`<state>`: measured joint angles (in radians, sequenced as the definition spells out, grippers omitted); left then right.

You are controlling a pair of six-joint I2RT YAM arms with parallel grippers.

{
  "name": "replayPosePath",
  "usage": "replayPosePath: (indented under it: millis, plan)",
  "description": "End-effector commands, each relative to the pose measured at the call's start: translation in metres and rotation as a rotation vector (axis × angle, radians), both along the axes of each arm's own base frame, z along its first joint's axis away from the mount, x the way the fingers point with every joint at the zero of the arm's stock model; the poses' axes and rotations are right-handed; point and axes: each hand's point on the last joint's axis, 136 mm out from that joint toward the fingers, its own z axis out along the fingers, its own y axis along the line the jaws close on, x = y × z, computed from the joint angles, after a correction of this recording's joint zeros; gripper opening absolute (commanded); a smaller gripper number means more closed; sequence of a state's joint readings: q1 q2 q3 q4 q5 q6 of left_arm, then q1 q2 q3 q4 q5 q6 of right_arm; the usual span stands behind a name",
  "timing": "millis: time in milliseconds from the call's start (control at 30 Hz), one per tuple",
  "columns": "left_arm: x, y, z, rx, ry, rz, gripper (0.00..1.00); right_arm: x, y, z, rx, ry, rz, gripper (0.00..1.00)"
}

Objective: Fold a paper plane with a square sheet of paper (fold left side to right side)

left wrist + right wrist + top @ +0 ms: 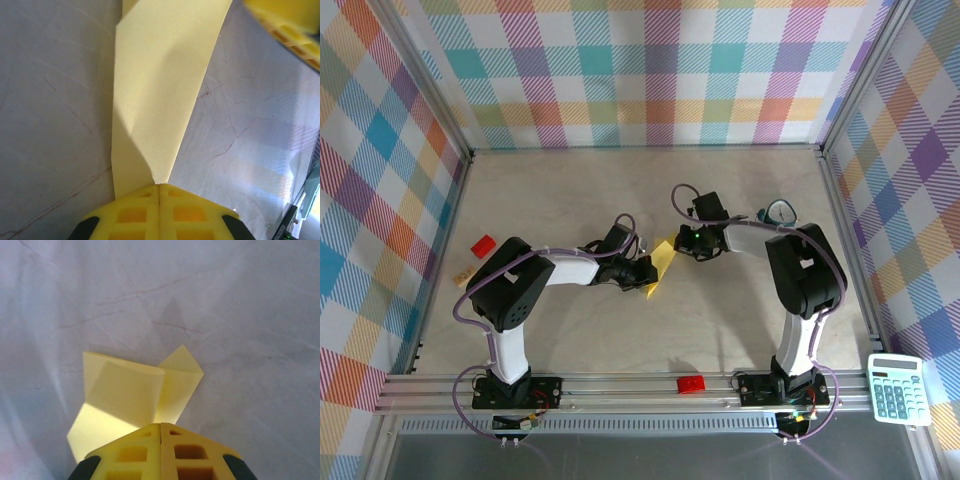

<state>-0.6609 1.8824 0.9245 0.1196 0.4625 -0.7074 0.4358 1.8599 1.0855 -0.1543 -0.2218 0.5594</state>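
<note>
The square sheet of paper [661, 263] is yellow and partly folded, lying mid-table between the two grippers. In the left wrist view the sheet of paper [155, 100] runs as a creased strip from the top edge down to a point at the seam of my left gripper [160, 186], which is shut on that corner. My right gripper [160, 424] is shut too, its tips over the near edge of the paper [125, 390], where one flap stands curled up beside a folded corner. From above, the left gripper [642, 272] and right gripper [688, 244] flank the paper.
A red brick [483, 245] and a small tan block [463, 271] lie at the left of the table. Another red brick [691, 384] sits on the front rail. A calculator [897, 388] rests outside at the lower right. Checked walls enclose the table.
</note>
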Motion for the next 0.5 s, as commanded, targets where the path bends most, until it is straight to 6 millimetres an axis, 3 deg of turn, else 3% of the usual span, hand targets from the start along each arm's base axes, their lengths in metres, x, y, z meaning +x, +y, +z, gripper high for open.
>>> replayPosePath:
  millis: [0, 133, 267, 467]
  plan:
    - [-0.05, 0.05, -0.074, 0.265, 0.209, 0.037, 0.0, -0.005, 0.012, 0.029, 0.079, -0.051, 0.039, 0.04]
    - [-0.05, 0.05, -0.074, 0.266, 0.209, 0.037, 0.0, -0.017, 0.035, 0.026, 0.151, -0.033, 0.087, 0.05]
    - [-0.05, 0.05, -0.074, 0.269, 0.211, 0.035, 0.0, -0.015, 0.047, 0.014, 0.166, -0.014, 0.11, 0.05]
    - [-0.052, 0.054, -0.075, 0.288, 0.222, 0.038, 0.0, 0.002, 0.041, -0.001, 0.121, -0.021, 0.098, 0.05]
